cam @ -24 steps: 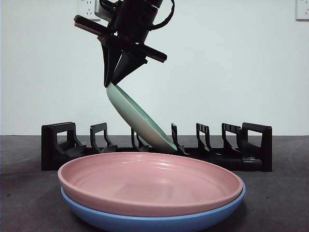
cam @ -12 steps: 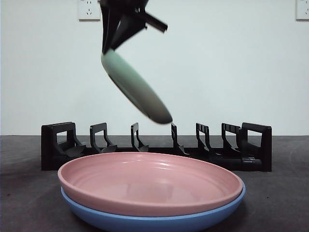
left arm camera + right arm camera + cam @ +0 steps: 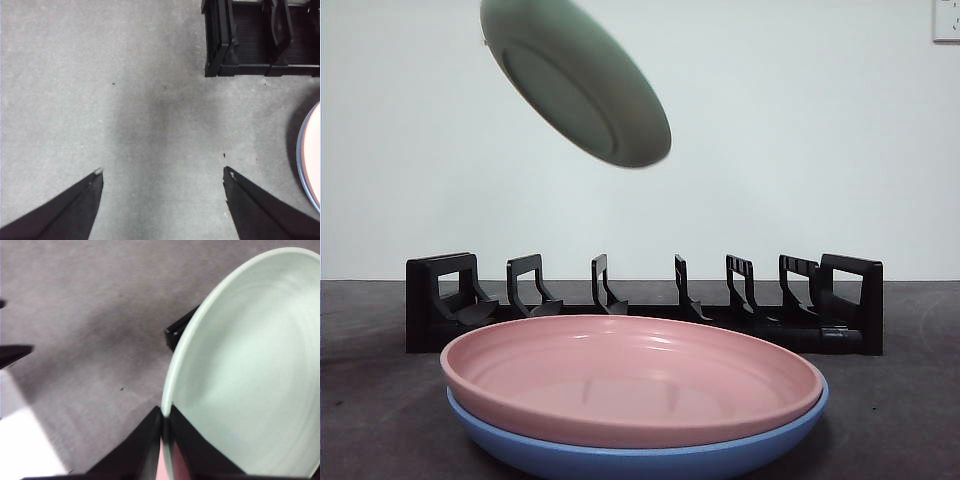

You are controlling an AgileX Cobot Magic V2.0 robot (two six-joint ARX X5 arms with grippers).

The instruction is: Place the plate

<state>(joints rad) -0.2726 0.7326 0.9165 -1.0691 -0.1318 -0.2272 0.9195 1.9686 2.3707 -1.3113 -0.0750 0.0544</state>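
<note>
Right wrist view: right gripper (image 3: 164, 426) jaws pinch green plate (image 3: 250, 370) rim; left gripper (image 3: 162, 175) jaws wide, empty.

You're looking at a lab-style test bench, not a kitchen: bare grey felt-like tabletop (image 3: 125, 100), plain white wall (image 3: 800, 140) behind the black plastic slotted dish rack (image 3: 640, 305), white wall socket (image 3: 947, 20) above the rack's right end. No sink, no counters, just staged props.
</note>
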